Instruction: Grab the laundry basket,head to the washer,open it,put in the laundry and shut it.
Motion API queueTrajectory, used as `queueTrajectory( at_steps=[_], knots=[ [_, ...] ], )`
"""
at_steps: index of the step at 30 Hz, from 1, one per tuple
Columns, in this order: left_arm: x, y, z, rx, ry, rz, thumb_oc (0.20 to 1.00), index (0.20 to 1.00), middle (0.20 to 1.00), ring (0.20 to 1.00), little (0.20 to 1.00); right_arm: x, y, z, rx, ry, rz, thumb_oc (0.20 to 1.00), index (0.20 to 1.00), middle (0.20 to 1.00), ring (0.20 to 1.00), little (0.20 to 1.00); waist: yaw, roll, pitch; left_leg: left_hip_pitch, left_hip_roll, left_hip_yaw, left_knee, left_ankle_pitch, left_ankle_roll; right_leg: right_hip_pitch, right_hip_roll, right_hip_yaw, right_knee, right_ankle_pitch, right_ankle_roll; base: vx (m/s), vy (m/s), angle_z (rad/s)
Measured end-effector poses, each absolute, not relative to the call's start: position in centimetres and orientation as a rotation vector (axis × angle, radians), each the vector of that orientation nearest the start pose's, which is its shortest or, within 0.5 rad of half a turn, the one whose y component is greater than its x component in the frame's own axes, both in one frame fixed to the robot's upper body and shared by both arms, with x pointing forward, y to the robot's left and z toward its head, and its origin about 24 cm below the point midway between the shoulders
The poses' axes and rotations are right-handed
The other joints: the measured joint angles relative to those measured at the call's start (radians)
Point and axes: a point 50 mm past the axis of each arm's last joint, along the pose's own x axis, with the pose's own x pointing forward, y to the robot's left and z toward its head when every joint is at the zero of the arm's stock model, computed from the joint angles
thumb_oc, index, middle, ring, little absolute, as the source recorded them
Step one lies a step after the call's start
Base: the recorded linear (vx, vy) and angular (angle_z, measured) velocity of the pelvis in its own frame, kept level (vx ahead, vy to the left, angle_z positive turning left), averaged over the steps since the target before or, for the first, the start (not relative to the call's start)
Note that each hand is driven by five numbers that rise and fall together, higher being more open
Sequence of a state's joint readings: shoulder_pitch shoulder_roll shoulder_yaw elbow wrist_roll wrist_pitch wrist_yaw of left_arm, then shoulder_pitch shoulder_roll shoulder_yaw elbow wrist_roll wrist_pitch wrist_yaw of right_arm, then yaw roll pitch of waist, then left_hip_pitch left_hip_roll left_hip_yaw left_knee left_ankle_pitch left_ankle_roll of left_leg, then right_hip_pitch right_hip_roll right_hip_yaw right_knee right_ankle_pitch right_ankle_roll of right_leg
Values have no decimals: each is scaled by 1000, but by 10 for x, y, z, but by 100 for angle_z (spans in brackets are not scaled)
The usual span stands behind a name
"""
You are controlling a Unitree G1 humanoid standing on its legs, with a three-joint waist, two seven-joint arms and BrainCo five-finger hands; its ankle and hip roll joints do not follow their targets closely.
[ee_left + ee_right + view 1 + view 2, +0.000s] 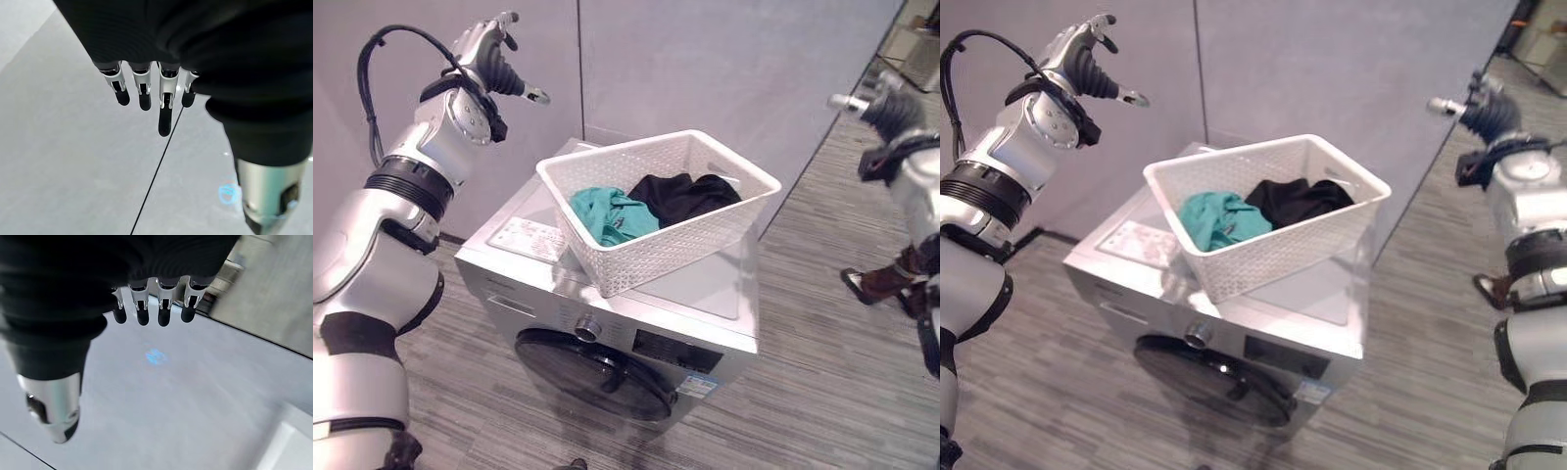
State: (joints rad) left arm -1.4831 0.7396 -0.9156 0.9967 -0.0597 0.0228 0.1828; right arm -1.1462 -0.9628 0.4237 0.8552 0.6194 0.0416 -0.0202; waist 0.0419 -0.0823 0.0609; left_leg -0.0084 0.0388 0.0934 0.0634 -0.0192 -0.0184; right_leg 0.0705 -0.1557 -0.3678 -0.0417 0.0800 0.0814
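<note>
A white perforated laundry basket (666, 240) rests on top of the silver washer (705, 294), holding a teal garment (612, 215) and a black garment (685, 194). The washer's round dark door (592, 377) on the front is closed. My left hand (494, 54) is raised high to the left of the basket, well clear of it, fingers straight and holding nothing. My right hand (1484, 106) is raised to the right of the basket, also apart from it and open. In each wrist view the fingers (165, 105) and fingers (142, 308) point at the grey wall.
A grey partition wall (705, 69) stands behind the washer. Striped grey floor (822, 323) lies in front and to the right. A person's shoe (867, 284) shows at the right. A control knob (588, 327) sits above the door.
</note>
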Motion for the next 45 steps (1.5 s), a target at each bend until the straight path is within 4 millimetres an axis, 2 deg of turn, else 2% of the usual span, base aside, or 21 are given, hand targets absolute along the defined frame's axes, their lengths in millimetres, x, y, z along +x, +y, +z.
queueTrajectory(
  at_steps=[4,7,11,12,14,16,17,18,19,22,24,25,29,32,34,35,36,37,39,41,45],
  knots=[
    [401,217,331,1146,-407,248,1000,1000,1000,1000,1000,367,-309,299,-335,-287,-228,1000,1000,1000,1000,1000,-3,5,7,14,3,10,-16,5,-3,2,1,10,-9,4,0,12,-3,-11],
    [387,220,337,1062,-499,222,1000,1000,1000,1000,1000,353,-316,289,-305,-324,-218,1000,1000,1000,1000,1000,1,9,9,32,5,11,-46,14,-7,10,7,8,-15,5,0,8,-13,2],
    [352,243,317,1005,-561,152,1000,1000,1000,1000,1000,302,-367,242,-229,-321,-363,1000,1000,1000,1000,1000,21,24,21,64,3,5,-74,19,-8,33,14,3,-25,3,0,7,-10,1],
    [336,251,302,996,-552,117,1000,1000,1000,1000,1000,262,-396,213,-230,-253,-472,1000,1000,1000,1000,1000,37,33,26,68,0,1,-87,19,-8,36,14,-1,-34,2,1,26,-32,6],
    [317,267,281,1025,-498,85,1000,1000,1000,1000,1000,224,-424,183,-226,-152,-594,1000,1000,1000,1000,1000,52,40,32,72,-2,2,-95,19,-8,39,14,-1,-42,2,0,13,-16,1],
    [315,279,264,1004,-419,90,1000,1000,1000,1000,1000,209,-436,166,-171,-106,-676,1000,1000,1000,1000,1000,52,46,35,84,-2,1,-102,19,-8,52,15,-1,-44,-1,1,28,-52,0],
    [288,288,246,958,-400,66,1000,1000,1000,1000,1000,171,-444,144,-154,-79,-749,1000,1000,1000,1000,1000,55,50,42,94,-2,0,-122,20,-10,58,15,-3,-45,-15,13,18,-76,12],
    [275,292,232,940,-365,35,1000,1000,1000,1000,1000,142,-452,117,-130,15,-846,1000,1000,1000,1000,1000,62,46,44,107,0,-10,-126,22,-14,69,18,-13,-44,-20,11,0,-53,10],
    [268,298,226,937,-336,38,1000,1000,1000,1000,1000,135,-452,107,-116,51,-858,1000,1000,1000,1000,1000,63,46,43,111,1,-9,-131,22,-14,72,18,-17,-45,-25,11,22,-61,10],
    [230,313,213,862,-308,74,1000,1000,1000,1000,1000,100,-446,68,-67,162,-925,1000,1000,1000,1000,1000,67,45,43,112,3,-29,-150,25,-19,77,16,-30,-45,-38,21,7,-61,13],
    [207,318,207,839,-290,93,1000,1000,1000,1000,1000,92,-439,53,-36,189,-937,1000,1000,1000,1000,1000,67,42,41,113,4,-31,-150,25,-19,76,17,-31,-45,-41,21,-6,-46,11],
    [202,319,200,827,-264,79,1000,1000,1000,1000,1000,80,-435,40,-27,242,-952,1000,1000,1000,1000,1000,90,43,39,112,3,-35,-147,25,-19,77,18,-36,-45,-41,21,-21,-66,10],
    [191,324,169,751,-168,83,1000,1000,1000,1000,1000,84,-416,16,12,286,-916,1000,1000,1000,1000,1000,109,46,36,110,-1,-49,-138,25,-19,87,17,-51,-45,-43,25,-32,-45,12],
    [167,340,81,549,138,155,1000,1000,1000,1000,1000,88,-370,-36,156,392,-841,1000,1000,1000,1000,1000,111,46,26,97,0,-60,-134,25,-20,82,18,-60,-45,-49,25,-42,-36,10],
    [151,342,47,494,282,163,1000,1000,1000,1000,1000,84,-351,-55,208,455,-812,1000,1000,1000,1000,1000,114,43,26,91,1,-63,-133,26,-21,78,18,-63,-45,-49,25,-41,-18,4],
    [137,341,26,443,354,187,1000,1000,1000,1000,1000,79,-338,-68,250,490,-799,1000,1000,1000,1000,1000,114,40,30,87,0,-65,-133,27,-21,78,19,-66,-45,-49,25,-56,-17,14],
    [112,340,-22,298,510,282,1000,1000,1000,1000,1000,67,-312,-91,308,581,-765,1000,1000,1000,1000,1000,110,41,23,73,-4,-76,-126,26,-21,69,17,-75,-45,-51,25,-31,-4,19],
    [99,336,-40,260,598,293,1000,1000,1000,1000,1000,58,-300,-102,335,641,-742,1000,1000,1000,1000,1000,110,41,27,59,-4,-83,-124,25,-21,66,15,-82,-45,-55,27,-32,-3,23],
    [69,332,-69,185,742,340,1000,1000,1000,1000,1000,38,-287,-119,371,748,-745,1000,1000,1000,1000,1000,111,26,33,57,-4,-84,-120,25,-20,62,13,-84,-45,-58,27,-29,6,7],
    [42,334,-83,136,841,389,1000,1000,1000,1000,1000,29,-288,-124,363,787,-756,1000,1000,1000,1000,1000,108,16,32,60,-4,-84,-119,24,-21,64,14,-83,-45,-58,27,-16,3,-1],
    [18,330,-105,71,956,433,1000,1000,1000,1000,1000,23,-293,-123,351,774,-774,1000,1000,1000,1000,1000,103,17,32,58,-4,-84,-119,24,-20,67,12,-84,-45,-57,26,-17,16,0]
  ],
)
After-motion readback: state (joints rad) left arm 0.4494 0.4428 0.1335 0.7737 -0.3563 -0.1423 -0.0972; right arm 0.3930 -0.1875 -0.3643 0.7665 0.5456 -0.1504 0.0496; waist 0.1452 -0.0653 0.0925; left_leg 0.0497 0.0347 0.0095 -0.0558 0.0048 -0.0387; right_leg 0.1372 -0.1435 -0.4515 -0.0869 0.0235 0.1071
